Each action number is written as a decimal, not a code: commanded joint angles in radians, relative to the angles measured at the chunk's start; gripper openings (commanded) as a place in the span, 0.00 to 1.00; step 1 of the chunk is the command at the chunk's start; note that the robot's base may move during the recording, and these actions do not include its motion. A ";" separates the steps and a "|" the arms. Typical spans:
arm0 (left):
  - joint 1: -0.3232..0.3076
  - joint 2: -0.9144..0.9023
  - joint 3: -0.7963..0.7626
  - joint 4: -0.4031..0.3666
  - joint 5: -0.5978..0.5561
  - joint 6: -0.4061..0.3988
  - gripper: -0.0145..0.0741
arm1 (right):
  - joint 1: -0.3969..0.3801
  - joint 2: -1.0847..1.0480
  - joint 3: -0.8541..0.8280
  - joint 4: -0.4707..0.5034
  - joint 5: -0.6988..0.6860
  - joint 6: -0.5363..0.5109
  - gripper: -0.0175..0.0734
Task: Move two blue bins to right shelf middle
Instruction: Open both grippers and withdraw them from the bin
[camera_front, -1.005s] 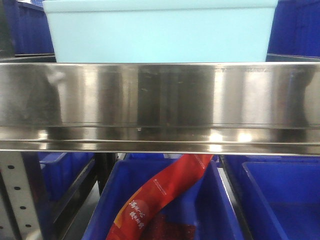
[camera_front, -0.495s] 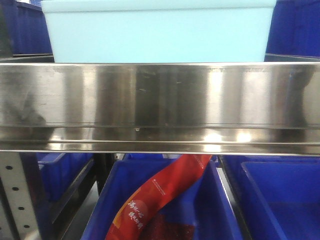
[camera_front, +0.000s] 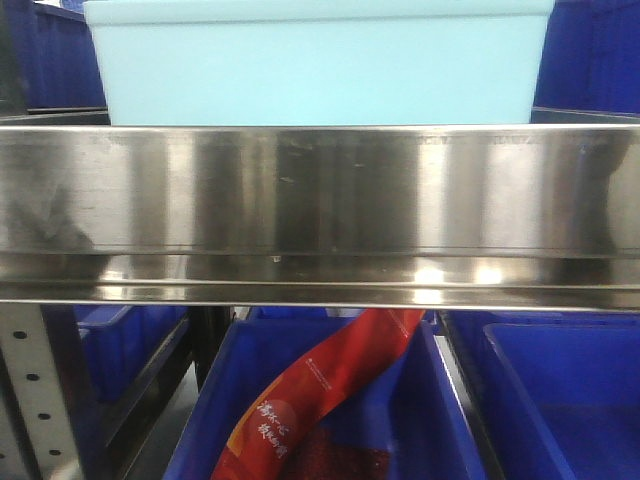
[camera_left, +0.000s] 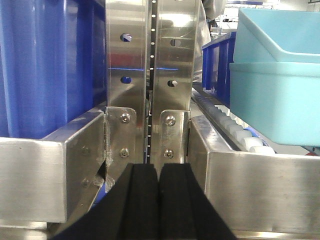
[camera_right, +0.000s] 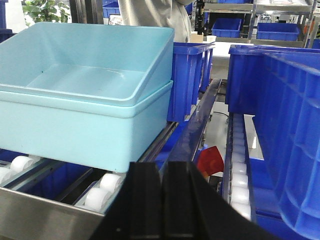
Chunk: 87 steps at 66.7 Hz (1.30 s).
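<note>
- My left hand (camera_left: 159, 200) and my right hand (camera_right: 162, 200) both have their fingers pressed together, holding nothing.
- The two blue bins (camera_right: 85, 95), nested and empty, rest on rollers of the right shelf middle (camera_front: 320, 190).
- Risk: a bump could roll them along.
- Below, a dark blue crate (camera_front: 330, 410) holds a red packet (camera_front: 320, 390).

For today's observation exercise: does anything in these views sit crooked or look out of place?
Yes. The upper light-blue bin sits tilted inside the lower bin on the roller shelf, not nested flat. Below, a red packet sticks up out of a dark-blue crate.
</note>
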 joint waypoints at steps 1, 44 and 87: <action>0.004 -0.006 -0.001 0.001 -0.027 -0.001 0.04 | -0.002 -0.005 0.001 -0.012 -0.026 -0.003 0.01; 0.004 -0.006 -0.001 0.001 -0.027 -0.001 0.04 | -0.322 -0.079 0.213 0.179 -0.270 -0.162 0.01; 0.004 -0.006 -0.001 0.001 -0.027 -0.001 0.04 | -0.352 -0.192 0.417 0.187 -0.291 -0.162 0.01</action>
